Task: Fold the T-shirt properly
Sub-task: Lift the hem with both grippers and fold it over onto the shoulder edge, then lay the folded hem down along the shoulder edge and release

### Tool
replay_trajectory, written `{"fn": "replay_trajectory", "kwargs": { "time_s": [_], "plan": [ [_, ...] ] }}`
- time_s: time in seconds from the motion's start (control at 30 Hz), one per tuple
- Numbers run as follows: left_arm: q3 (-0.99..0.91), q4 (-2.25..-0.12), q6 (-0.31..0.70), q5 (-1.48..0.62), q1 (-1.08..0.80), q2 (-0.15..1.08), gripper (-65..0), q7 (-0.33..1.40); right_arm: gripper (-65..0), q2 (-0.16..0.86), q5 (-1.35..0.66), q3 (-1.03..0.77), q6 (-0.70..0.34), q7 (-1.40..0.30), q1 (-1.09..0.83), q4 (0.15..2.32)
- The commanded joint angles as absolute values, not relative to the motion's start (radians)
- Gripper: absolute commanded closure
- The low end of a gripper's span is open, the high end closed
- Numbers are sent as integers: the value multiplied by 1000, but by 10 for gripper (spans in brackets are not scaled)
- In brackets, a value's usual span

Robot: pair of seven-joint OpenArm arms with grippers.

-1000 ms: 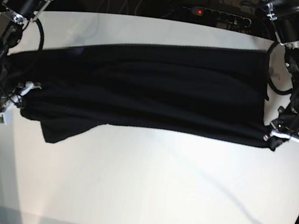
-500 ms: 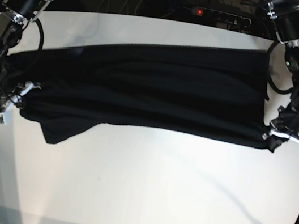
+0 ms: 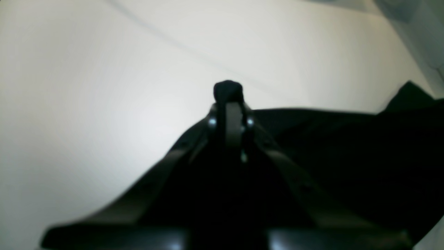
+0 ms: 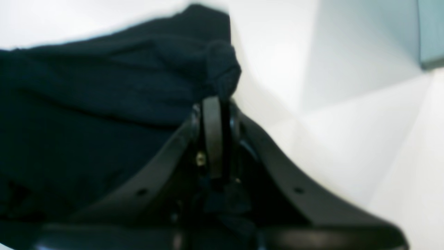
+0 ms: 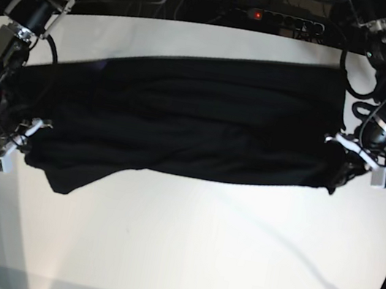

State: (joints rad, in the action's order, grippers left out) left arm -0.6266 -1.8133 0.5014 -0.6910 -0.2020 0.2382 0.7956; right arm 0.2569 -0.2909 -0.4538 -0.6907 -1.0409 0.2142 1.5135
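Base view | T-shirt [image 5: 183,113] stretched between clamped left gripper [image 5: 348,167] | right gripper [image 5: 20,138]

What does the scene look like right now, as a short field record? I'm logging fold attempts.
garment: black T-shirt, stretched sideways across the table
surface: white table
left gripper: shut on the shirt's edge
right gripper: shut on the opposite edge
loose part: a flap hangs down near the right gripper
fold state: not yet a neat fold

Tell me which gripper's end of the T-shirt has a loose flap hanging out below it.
The right gripper. On its side of the base view, a flap of the T-shirt droops toward the table's near edge; at the left gripper the cloth ends evenly.
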Motion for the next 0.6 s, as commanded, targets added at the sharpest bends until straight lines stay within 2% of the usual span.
{"fn": "replay_trajectory", "kwargs": {
  "time_s": [0.0, 0.2, 0.57],
  "plan": [
    [-634, -1828, 507, -707, -202, 255, 0, 771, 0, 275, -302, -458, -698, -1023, 234, 1534],
    [-723, -1821, 515, -694, -252, 255, 0, 771, 0, 318, -303, -458, -698, -1023, 176, 1534],
    [-727, -1817, 516, -443, -263, 214, 0, 771, 0, 354, -303, -458, -698, -1024, 108, 1540]
  ]
}}
